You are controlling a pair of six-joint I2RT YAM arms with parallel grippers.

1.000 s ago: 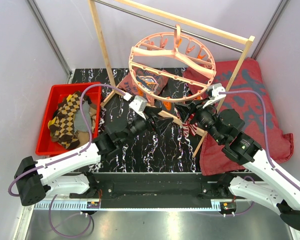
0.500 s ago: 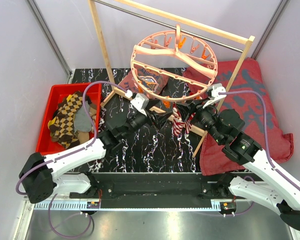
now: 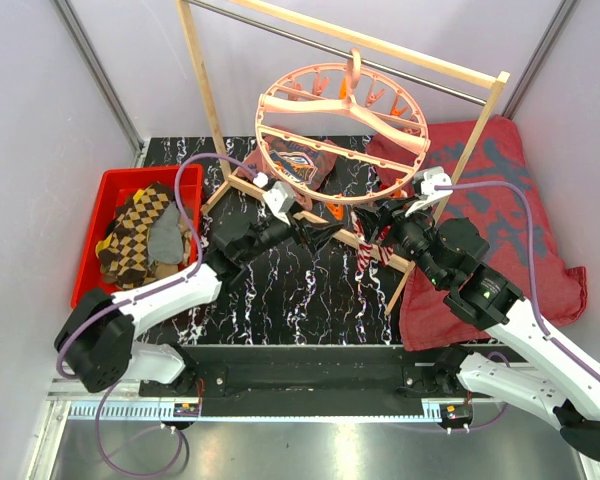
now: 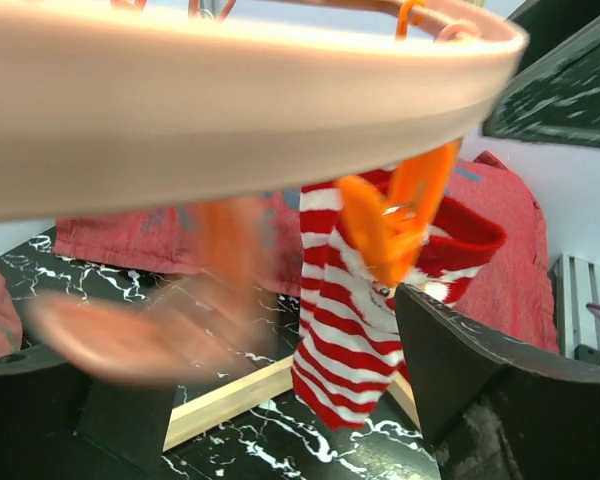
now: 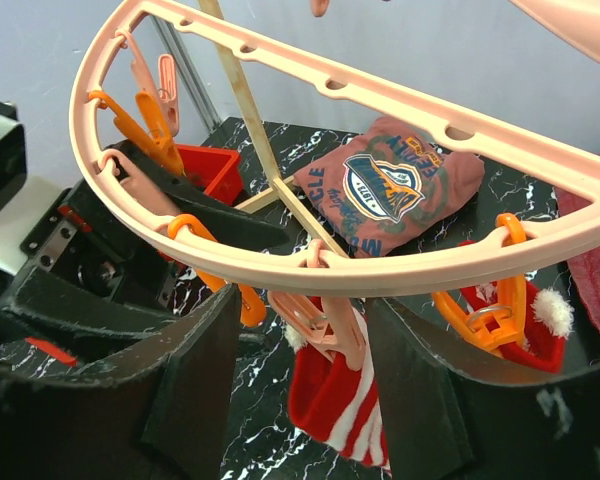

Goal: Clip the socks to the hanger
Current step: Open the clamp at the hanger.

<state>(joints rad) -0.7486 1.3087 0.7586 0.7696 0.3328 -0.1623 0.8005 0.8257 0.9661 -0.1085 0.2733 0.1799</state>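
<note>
Listing the station as we find it:

- Hanger (image 5: 400,262): a salmon-pink ring hung from the wooden rack (image 3: 202,90), tilted, above the black marble table (image 3: 290,290).
- Striped sock (image 4: 345,320): red and white, hanging from the near rim, pinched by an orange clip (image 4: 395,215). Its toe hangs free above the tabletop.
- Left gripper (image 3: 320,230): below the near rim. We see its fingers spread wide with clips on the rim hanging between them, and the striped sock hangs beyond them.
- Right gripper (image 5: 305,310): under the same rim from the other side. Its fingers stand apart on either side of a pink clip (image 5: 318,322). We cannot tell whether either finger touches the clip.
- Red bin (image 3: 115,200): at the table's left. It holds the argyle socks (image 3: 130,240) with a grey sock (image 3: 164,241) lying against them.
- Dark-red cloth (image 3: 520,200): spread at the right.
- Logo-printed cloth (image 5: 395,190): lying on the table beneath the ring.
</note>
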